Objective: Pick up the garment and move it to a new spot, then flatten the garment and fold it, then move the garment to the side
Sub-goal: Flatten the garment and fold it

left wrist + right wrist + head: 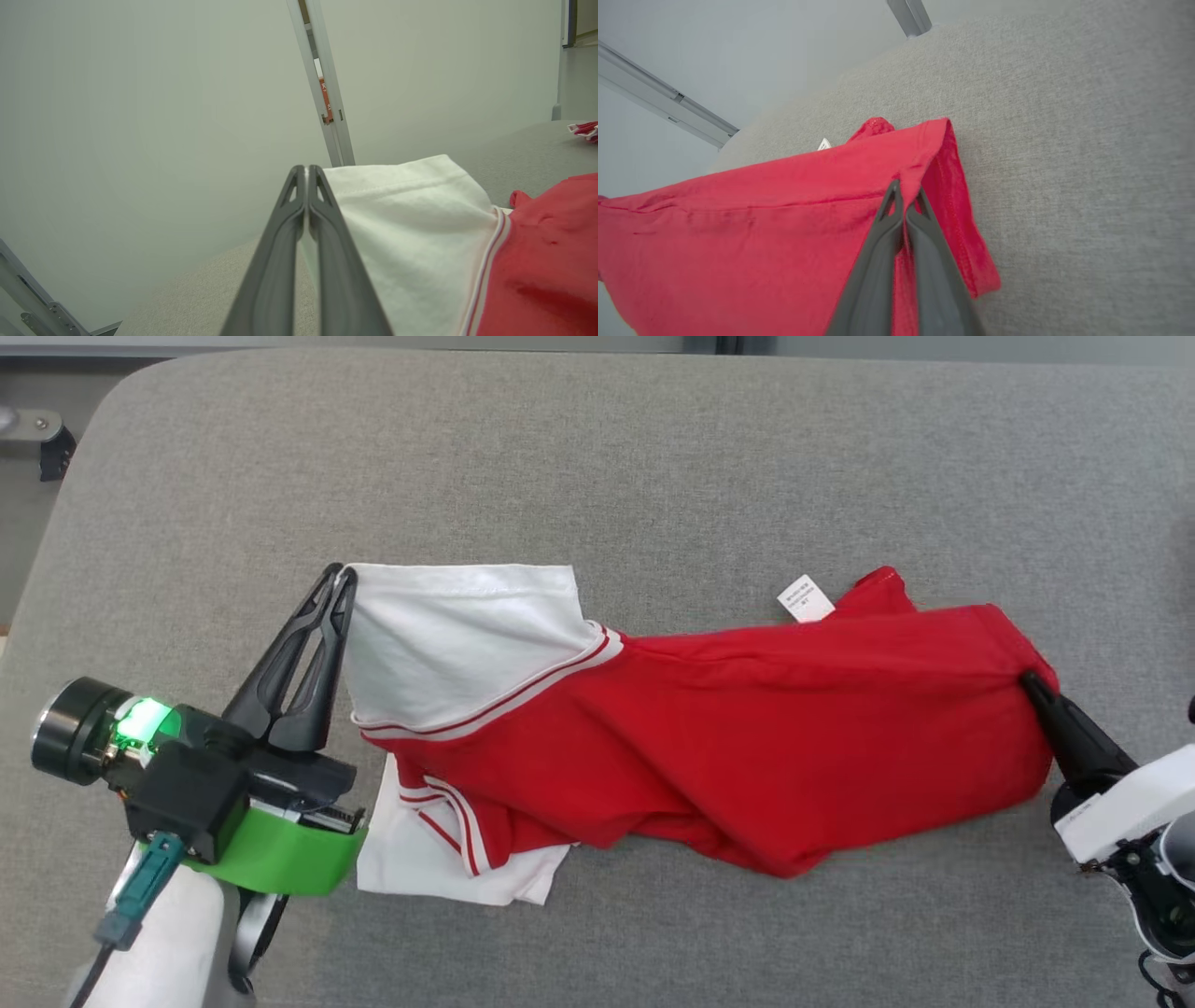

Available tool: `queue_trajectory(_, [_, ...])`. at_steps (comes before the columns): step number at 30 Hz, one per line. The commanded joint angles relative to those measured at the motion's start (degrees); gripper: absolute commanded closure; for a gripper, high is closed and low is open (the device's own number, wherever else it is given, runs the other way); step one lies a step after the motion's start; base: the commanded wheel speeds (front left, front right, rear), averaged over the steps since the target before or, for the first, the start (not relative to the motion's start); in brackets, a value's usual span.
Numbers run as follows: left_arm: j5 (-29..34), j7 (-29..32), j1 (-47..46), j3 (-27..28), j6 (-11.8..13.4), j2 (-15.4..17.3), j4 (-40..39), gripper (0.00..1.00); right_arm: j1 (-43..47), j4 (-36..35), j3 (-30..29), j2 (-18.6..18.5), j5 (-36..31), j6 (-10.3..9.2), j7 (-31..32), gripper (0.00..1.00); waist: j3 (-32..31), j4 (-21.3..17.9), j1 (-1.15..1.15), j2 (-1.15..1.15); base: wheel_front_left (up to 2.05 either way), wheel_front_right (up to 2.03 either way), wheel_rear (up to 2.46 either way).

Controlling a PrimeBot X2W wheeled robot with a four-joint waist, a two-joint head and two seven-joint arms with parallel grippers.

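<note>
The garment (728,719) is a red shirt with white sleeves and striped trim, stretched left to right across the grey surface. My left gripper (340,574) is shut on the top corner of its white sleeve (448,635); the left wrist view shows the white cloth (411,224) pinched between the closed fingers (327,242). At the far right my right gripper (1027,679) is shut on the red hem. In the right wrist view the closed right gripper (904,196) pinches a fold of red cloth (761,214). A white label (805,598) sticks up near the back edge.
The grey padded surface (653,457) extends widely behind and in front of the garment. Its rounded left corner lies at the upper left, with a dark fixture (51,448) beyond it. A pale wall and metal frame post (322,84) stand behind.
</note>
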Motion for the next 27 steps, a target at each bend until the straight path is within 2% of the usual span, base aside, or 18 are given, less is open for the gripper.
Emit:
queue_trajectory(1, [-1.20, -0.17, -0.74, 0.78, -0.17, -0.16, -0.46, 1.00, 1.07, -0.95, -1.03, -0.83, 1.48, 0.01, -1.15, 1.00, -1.08, -0.48, 0.00, 0.00, 0.00, 0.00, 0.00])
queue_trajectory(3, [-2.75, -0.17, -1.37, 1.52, -0.22, 0.14, -1.30, 1.00, 2.04, -3.02, -2.71, -2.15, 3.09, 0.01, -2.57, 1.00, -1.96, -0.86, 0.00, 0.00, 0.00, 0.00, 0.00])
queue_trajectory(6, [-4.95, -0.17, -3.28, 2.37, -0.49, 2.33, -2.42, 1.00, 3.07, -7.12, -6.07, -4.35, 5.76, 0.01, -4.37, 1.00, -3.13, -1.58, 0.00, 0.00, 0.00, 0.00, 0.00])
queue_trajectory(10, [-7.68, 1.15, -9.77, 1.72, -0.61, 6.83, -4.25, 1.00, 1.62, -13.20, -11.26, -8.07, 8.93, 0.00, -5.54, 1.00, -3.62, -2.61, 0.00, 0.00, 0.00, 0.00, 0.00])
queue_trajectory(15, [-10.94, 5.37, -24.17, -2.00, -0.62, 14.39, -6.66, 1.00, -5.58, -17.52, -15.28, -13.62, 8.22, 0.01, -3.47, 1.00, -1.90, -4.06, 0.00, 0.00, 0.00, 0.00, 0.00])
queue_trajectory(19, [-13.21, 7.79, -37.57, -6.07, -0.62, 19.45, -4.87, 1.00, -16.15, -17.38, -14.67, -15.82, 5.61, 0.01, -0.02, 1.00, 1.17, -5.26, 0.00, 0.00, 0.00, 0.00, 0.00])
queue_trajectory(22, [-15.68, 9.04, -47.93, -10.56, -0.59, 21.65, -0.02, 1.00, -27.01, -13.95, -12.17, -14.91, 3.04, 0.01, 4.13, 1.00, 4.23, -5.92, 0.00, 0.00, 0.00, 0.00, 0.00])
queue_trajectory(27, [-18.10, 9.03, -64.69, -19.58, -0.52, 22.54, 12.93, 1.00, -47.39, -3.79, -6.13, -8.46, -3.83, 0.01, 10.78, 1.00, 11.05, -6.70, 0.00, 0.00, 0.00, 0.00, 0.00])
